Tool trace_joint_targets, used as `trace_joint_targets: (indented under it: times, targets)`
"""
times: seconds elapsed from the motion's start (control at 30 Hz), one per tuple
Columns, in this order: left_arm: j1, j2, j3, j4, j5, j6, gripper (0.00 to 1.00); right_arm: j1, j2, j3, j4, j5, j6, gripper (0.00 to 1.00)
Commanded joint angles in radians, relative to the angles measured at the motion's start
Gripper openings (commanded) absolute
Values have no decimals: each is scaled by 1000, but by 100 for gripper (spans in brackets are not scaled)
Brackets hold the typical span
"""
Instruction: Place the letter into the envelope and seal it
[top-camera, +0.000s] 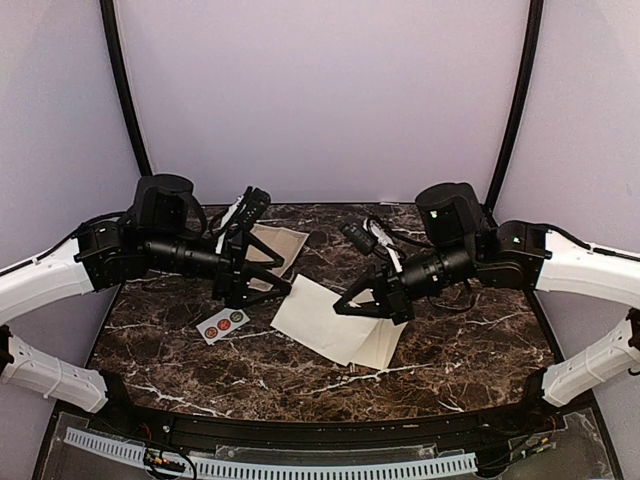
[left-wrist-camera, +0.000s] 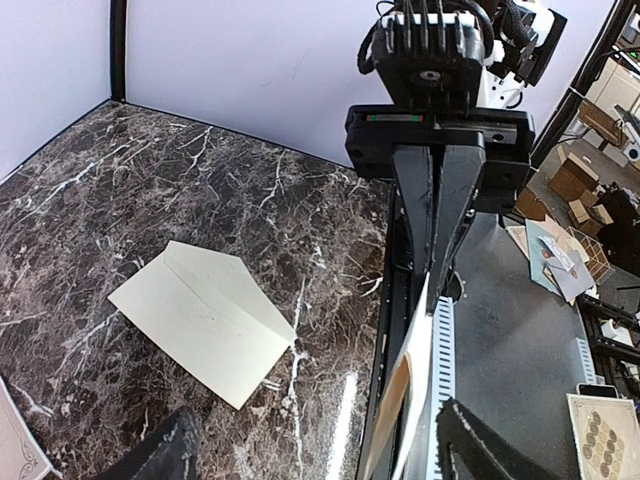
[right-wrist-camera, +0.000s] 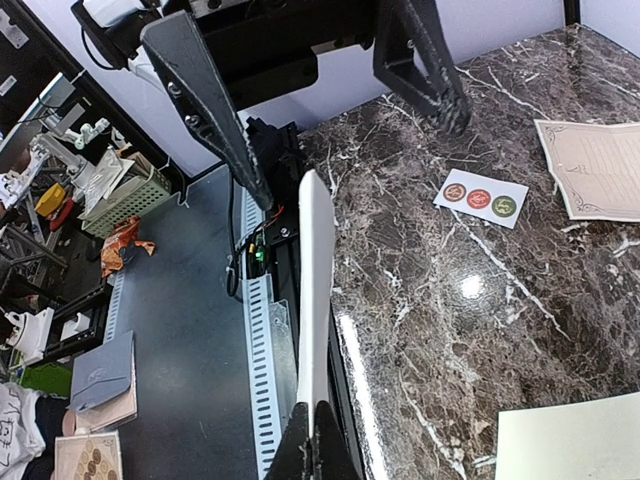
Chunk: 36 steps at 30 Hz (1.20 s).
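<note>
Supporting table (top-camera: 460, 350): is carrying the loose paper items on its dark marble top.
Envelope (left-wrist-camera: 200, 320): is lying flat on the marble with the fold line of its flap facing up. It is showing no sticker and is sitting apart from both grippers, touched by neither.
Held sheet (right-wrist-camera: 315, 300): is hanging in the air above the table, appearing edge-on in both wrist views, so its face is not readable. It is being judged as the letter.
Bordered sheet (right-wrist-camera: 600, 165): is lying flat toward the far side of the table, well apart from the envelope.
Right gripper (left-wrist-camera: 433, 290): is clamping one end of the held sheet, with the fingers pressed together on the paper.
Left gripper (right-wrist-camera: 360, 155): is standing with its fingers spread wide and is grasping nothing. The free end of the held sheet is pointing toward the gap between them.
Sticker strip (top-camera: 222, 323): is lying on the marble near the left gripper, with all three round stickers sitting on their backing.
Progress: is standing at an early stage, with the sheet lifted and carried by one arm only.
Remaining work: is covering the insertion of the sheet into the envelope, the closing of the flap and the sealing, presumably with a sticker.
</note>
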Motion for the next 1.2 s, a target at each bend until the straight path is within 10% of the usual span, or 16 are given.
trace_joint_targets:
  times: [0.0,0.33,0.67,1.17]
  targets:
    - [2,6,51,-51,-1,42,82,8,-7,23,10,-55,-8,0]
    - [2,85,95,-43,166,54,82,8,36,39,-20,-43,-9,0]
    - [-1,130,108,-29,236,54,33,9,55,59,-42,-15,-23,0]
    - [-6,159,111,-61,270,94,2,8,56,71,-54,17,-29,0]
